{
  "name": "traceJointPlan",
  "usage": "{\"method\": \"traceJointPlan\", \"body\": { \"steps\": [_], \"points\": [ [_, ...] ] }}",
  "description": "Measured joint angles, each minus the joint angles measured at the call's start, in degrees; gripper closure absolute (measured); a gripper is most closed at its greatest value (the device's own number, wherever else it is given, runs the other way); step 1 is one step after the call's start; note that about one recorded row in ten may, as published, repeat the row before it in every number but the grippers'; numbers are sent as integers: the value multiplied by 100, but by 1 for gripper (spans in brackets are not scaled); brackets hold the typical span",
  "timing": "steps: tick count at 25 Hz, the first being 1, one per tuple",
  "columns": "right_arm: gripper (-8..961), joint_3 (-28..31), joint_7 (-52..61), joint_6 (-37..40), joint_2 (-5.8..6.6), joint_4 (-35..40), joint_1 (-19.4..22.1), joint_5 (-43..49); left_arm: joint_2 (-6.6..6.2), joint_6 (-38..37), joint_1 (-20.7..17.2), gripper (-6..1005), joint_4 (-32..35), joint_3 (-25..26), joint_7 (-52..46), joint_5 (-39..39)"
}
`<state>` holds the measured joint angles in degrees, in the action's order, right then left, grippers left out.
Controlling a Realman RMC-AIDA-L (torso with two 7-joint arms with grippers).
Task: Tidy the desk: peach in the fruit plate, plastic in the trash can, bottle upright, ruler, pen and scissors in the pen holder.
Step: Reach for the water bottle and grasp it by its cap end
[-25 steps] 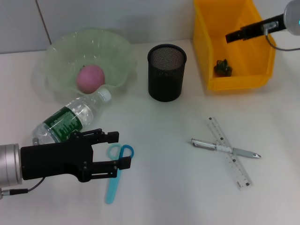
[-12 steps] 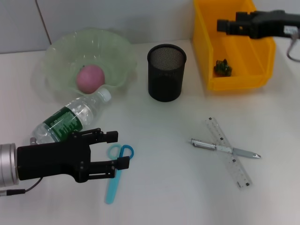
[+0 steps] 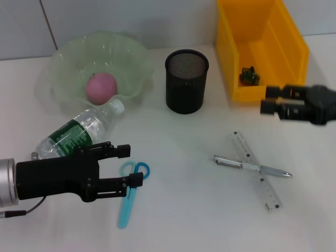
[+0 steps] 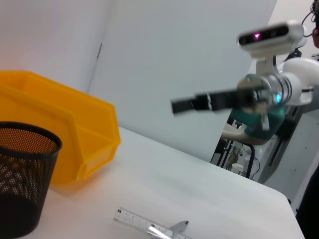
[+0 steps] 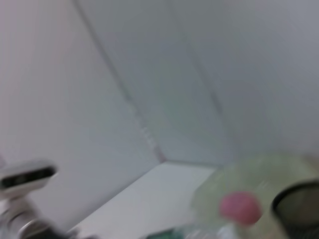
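White desk (image 3: 184, 210) against a pale wall, and two of the jobs look finished: the peach (image 3: 101, 87) sits in the green fruit plate (image 3: 63, 58), and the crumpled plastic (image 3: 249, 76) lies in the yellow trash can (image 3: 262, 31). The left gripper (image 3: 128, 165) hangs low with its fingers spread and nothing between them, the blue scissors (image 3: 128, 194) just at its fingertips and the fallen bottle (image 3: 73, 134) right behind it. I'd judge the ruler and pen are the step in hand: the right gripper needs to drop, close on them and carry them to the mesh pen holder (image 3: 186, 81), well ahead of it. The right gripper (image 3: 270, 100), open and empty too, hovers before the can, with the crossed ruler (image 3: 262, 184) and pen (image 3: 231, 163) on the desk near it. Nothing blocks either reach.
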<state>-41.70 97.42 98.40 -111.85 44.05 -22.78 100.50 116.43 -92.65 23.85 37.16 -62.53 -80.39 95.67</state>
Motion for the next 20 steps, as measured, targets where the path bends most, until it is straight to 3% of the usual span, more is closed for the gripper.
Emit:
{"method": "traceJointPlan", "body": {
  "steps": [2, 5, 13, 20],
  "points": [
    [197, 1, -306, 128, 173, -501, -39, 96, 0, 0, 0, 269, 0, 0, 0, 0],
    [195, 28, -730, 156, 253, -716, 26, 407, -3, -8, -5, 270, 2, 39, -44, -13],
    [196, 28, -1392, 119, 139, -702, 103, 1222, -46, -8, 50, 272, 23, 80, -188, 16],
    [202, 14, -1620, 111, 63, -643, 95, 1325, -133, 4, 55, 273, 87, 149, -367, 31]
  ]
}}
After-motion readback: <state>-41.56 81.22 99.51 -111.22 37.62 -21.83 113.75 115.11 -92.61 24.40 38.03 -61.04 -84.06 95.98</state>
